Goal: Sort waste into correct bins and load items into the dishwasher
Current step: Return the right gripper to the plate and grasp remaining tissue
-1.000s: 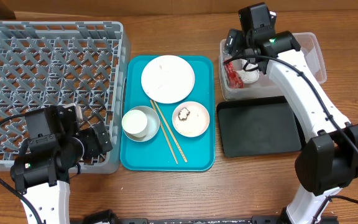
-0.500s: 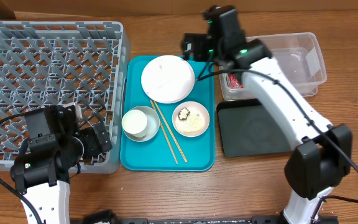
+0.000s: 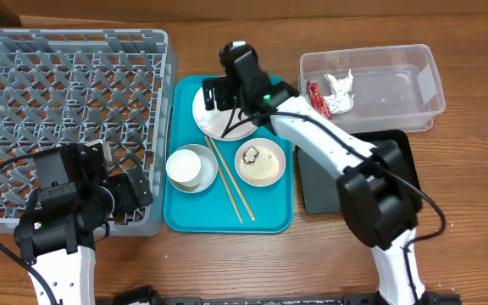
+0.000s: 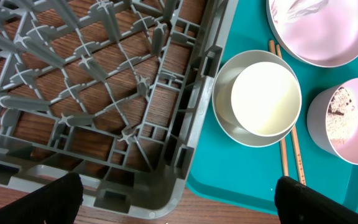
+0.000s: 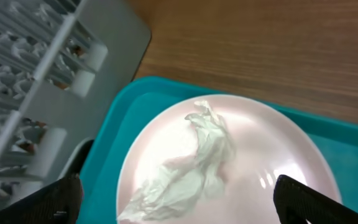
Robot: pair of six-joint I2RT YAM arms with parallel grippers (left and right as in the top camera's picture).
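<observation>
Hovers right gripper (image 5: 178, 183), fingers released, over plate's (image 5: 278, 155) crumpled white scrap (image 5: 210, 149), near teal tray (image 5: 114, 137) rim and rack (image 5: 55, 56) wall; hangs left gripper (image 4: 179, 186) released, empty, above rack corner beside that rim.

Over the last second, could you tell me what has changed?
The right claw swung left from the clear rectangular plastic tub to above the round white plate, leaving the crinkled red wrapper in the tub. The left claw and teal serving tray stayed put.

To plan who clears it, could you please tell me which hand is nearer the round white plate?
Right. The right hand hovers over the round white plate; the left hand sits at the front corner of the grey plastic dish rack, well aside.
</observation>
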